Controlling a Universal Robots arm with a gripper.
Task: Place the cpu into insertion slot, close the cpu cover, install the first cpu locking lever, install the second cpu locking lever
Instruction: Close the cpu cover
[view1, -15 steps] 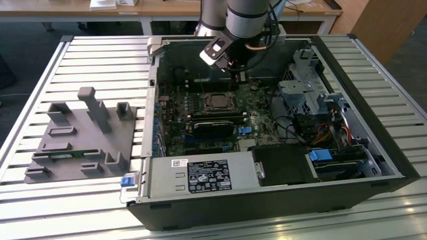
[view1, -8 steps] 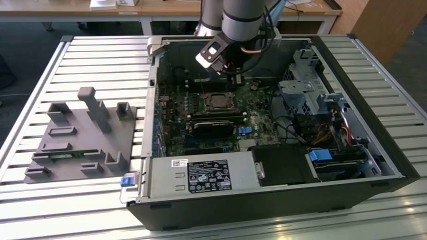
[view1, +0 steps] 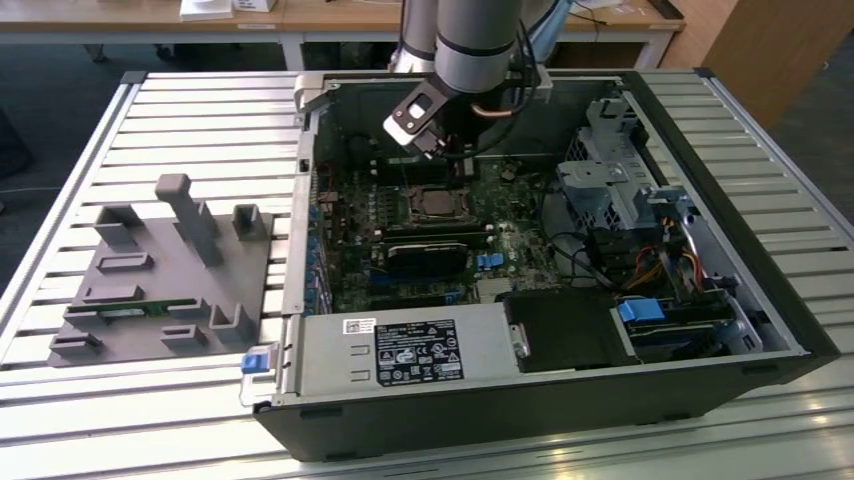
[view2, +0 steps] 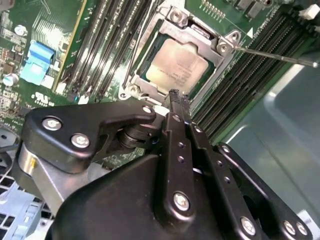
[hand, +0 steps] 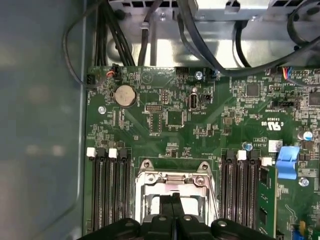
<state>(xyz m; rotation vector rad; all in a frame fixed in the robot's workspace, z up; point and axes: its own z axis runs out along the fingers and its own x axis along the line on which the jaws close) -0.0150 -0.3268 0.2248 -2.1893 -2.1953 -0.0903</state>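
The hand (view2: 175, 96), a black two-fingered unit on the single grey arm, has its two fingers (hand: 165, 206) pressed together with nothing visible between them. Its tip sits at the edge of the one insertion slot (view2: 134, 89), a small square socket with a silvery metal rim; whether it touches the metal cannot be told. One cpu (view2: 175, 67), a flat square chip with a dull silver-grey top, is seated in that slot. One cpu cover (view2: 211, 69), a thin silvery frame plate with a square window, lies flat around the chip and leaves its top exposed. One thin bare-metal lever rod (view2: 275, 55) runs from a corner of the socket outward across the adjacent memory slots. Two banks of long black memory slots (hand: 109, 190) flank the socket, one on each side. The green motherboard (hand: 165, 120) also carries one round silver coin cell (hand: 125, 95) and one light-blue plastic clip (hand: 286, 162). In the exterior view, the one open black computer case (view1: 534, 400) lies on the slatted metal worktop (view1: 200, 110), with one grey moulded fixture block (view1: 167, 270) on the exterior view's left.
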